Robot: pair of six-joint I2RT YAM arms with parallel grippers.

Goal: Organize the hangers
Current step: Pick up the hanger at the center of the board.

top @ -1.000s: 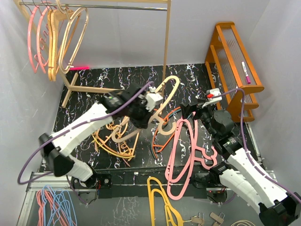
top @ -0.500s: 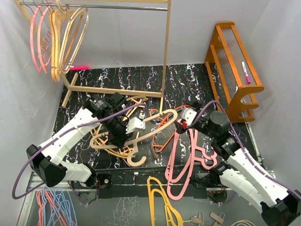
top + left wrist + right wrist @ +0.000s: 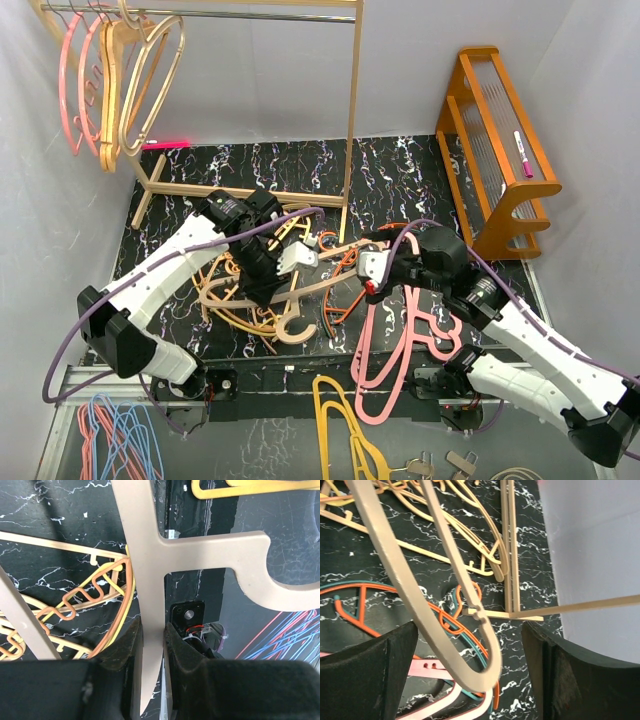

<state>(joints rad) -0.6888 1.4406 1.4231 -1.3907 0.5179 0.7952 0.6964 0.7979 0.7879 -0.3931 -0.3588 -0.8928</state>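
Observation:
My left gripper (image 3: 285, 262) is shut on a pale tan hanger (image 3: 330, 280), clamping its flat stem (image 3: 145, 555) between the fingers (image 3: 122, 645); its hook (image 3: 260, 575) points toward the near edge. The hanger is held in the air above a pile of yellow and orange hangers (image 3: 235, 305). My right gripper (image 3: 372, 272) is open around the hanger's rounded far end (image 3: 475, 665), which sits between its fingers (image 3: 365, 675) without touching either. Orange and teal hangers (image 3: 445, 620) and pink hangers (image 3: 390, 350) lie beneath. Pink and tan hangers (image 3: 110, 80) hang on the rail.
The wooden rack's post (image 3: 350, 110) and base bar (image 3: 510, 555) stand just behind the right gripper. An orange wooden shelf (image 3: 500, 140) is at the right. A mustard hanger (image 3: 340, 420) and a blue-and-pink bunch (image 3: 115, 435) lie off the mat's front.
The left arm turned the tan hanger and moved it left and toward the front. The right gripper moved left to the hanger's far end, and its fingers narrowed slightly.

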